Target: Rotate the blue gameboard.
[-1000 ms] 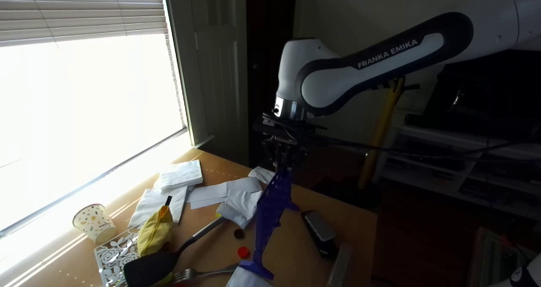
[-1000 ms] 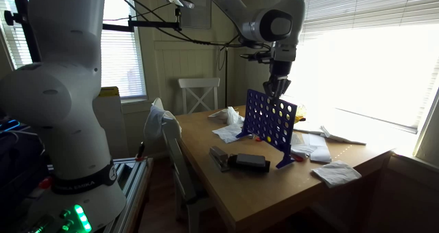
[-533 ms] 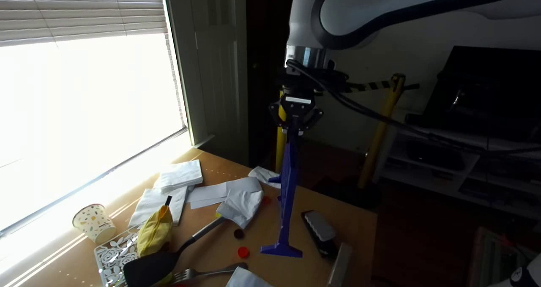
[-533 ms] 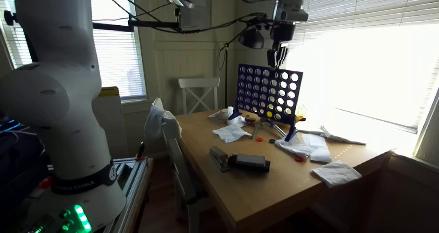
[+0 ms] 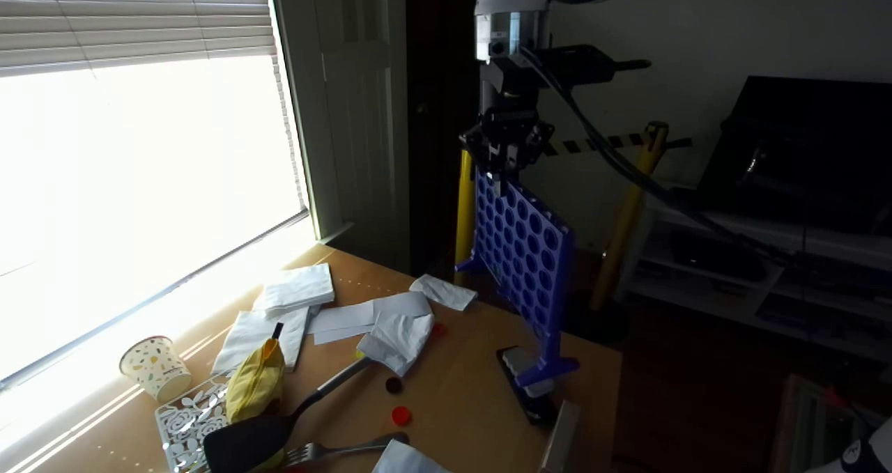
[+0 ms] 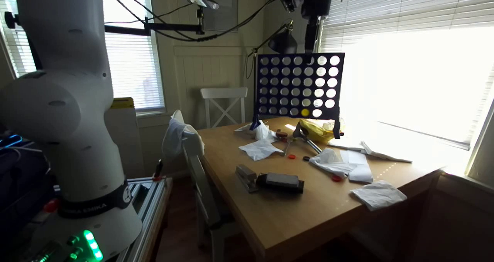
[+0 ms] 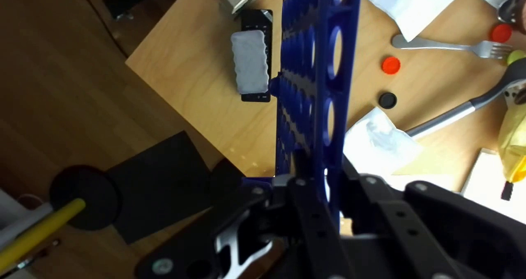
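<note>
Facing an exterior view more squarely than before, the blue gameboard (image 6: 301, 86) hangs, long axis level, clamped in the gripper (image 7: 325, 168).

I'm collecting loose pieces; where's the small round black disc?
In the wrist view, the small black disc lies right of the upright blue plastic gameboard, between a round red disc and a wrinkled white napkin.

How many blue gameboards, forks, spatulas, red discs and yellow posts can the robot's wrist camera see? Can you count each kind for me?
Blue gameboard: 1
Fork: 1
Spatula: 1
Red discs: 2
Yellow post: 1
Total: 6
</note>
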{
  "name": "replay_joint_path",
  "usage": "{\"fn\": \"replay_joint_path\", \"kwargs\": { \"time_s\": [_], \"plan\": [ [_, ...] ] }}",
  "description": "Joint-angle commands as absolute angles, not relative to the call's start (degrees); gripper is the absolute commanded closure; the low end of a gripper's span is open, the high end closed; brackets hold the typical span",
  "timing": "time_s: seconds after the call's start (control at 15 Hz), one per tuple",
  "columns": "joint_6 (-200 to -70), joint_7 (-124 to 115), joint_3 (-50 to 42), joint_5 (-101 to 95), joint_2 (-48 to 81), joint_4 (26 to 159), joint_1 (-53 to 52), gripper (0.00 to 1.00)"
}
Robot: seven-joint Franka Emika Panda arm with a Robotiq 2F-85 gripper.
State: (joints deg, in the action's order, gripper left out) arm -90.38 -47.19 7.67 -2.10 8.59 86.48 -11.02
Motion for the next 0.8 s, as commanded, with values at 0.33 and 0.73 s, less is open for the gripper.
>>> {"fn": "replay_joint_path", "kwargs": {
  "time_s": [0.33, 0.73],
  "plan": [
    [-86.7, -41.9, 8.5, -6.1, 10.1, 83.3, -13.4, 0.82],
    [-91.4, -30.5, 8.2, -9.3, 11.6, 81.5, -12.6, 0.96]
  ]
}}
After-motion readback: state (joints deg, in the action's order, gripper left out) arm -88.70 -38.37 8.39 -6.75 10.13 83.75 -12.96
